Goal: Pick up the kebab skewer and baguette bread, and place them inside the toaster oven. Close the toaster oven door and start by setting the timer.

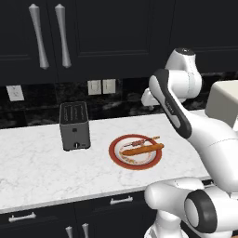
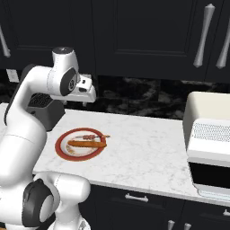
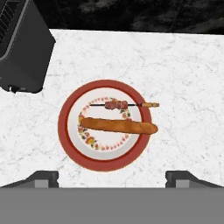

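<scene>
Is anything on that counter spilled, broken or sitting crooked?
Nothing stands out. The baguette bread and kebab skewer lie side by side on the red-rimmed plate, both poking slightly past its rim. The dark toaster stands upright, and the marble counter looks clean.

Both base views look forward and down from behind the arm, sharing the surface [image 1: 37, 158] and plate [image 1: 114, 151]; the hand view looks straight down, closer.
</scene>
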